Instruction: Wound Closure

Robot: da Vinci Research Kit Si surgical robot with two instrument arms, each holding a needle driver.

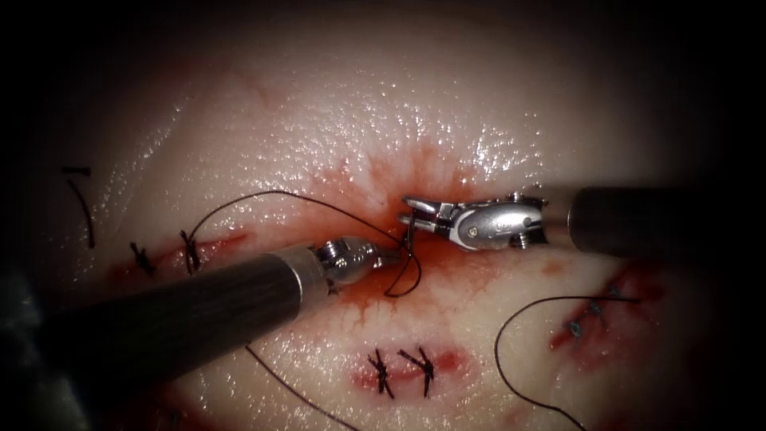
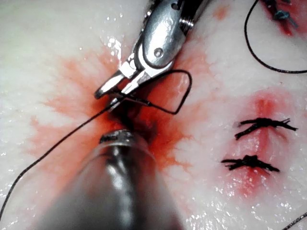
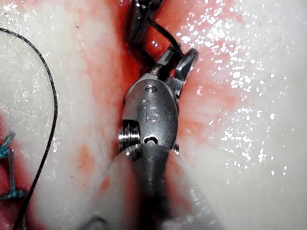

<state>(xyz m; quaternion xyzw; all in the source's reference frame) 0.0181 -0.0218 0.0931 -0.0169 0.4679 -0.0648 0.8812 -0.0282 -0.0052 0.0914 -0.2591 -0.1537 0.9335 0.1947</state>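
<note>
On the tissue point(image 1: 335, 120) the cut point(image 1: 363, 297) lies in red fluid at the centre. The curved needle point(image 1: 416, 267) stands over it, a loop of thread bending down and to the left. My left tool point(image 1: 391, 256) reaches in from the lower left with its jaws shut beside the thread. My right tool point(image 1: 407, 209) comes from the right, its jaws open around the needle's upper end point(image 3: 165, 36). The thread point(image 2: 184, 93) loops between the two tools. Whether its point is in the tissue I cannot tell. Thread point(image 1: 271, 192) point(image 2: 48, 148) arcs away to the left.
Black finished stitches sit left of the cut point(image 1: 190, 251) and below it point(image 1: 421, 369) point(image 2: 259, 124). Blue stitches point(image 1: 594, 307) close a wound at the right, with a loose thread loop point(image 1: 499, 359) beside them. A cut thread end point(image 1: 82, 209) lies far left.
</note>
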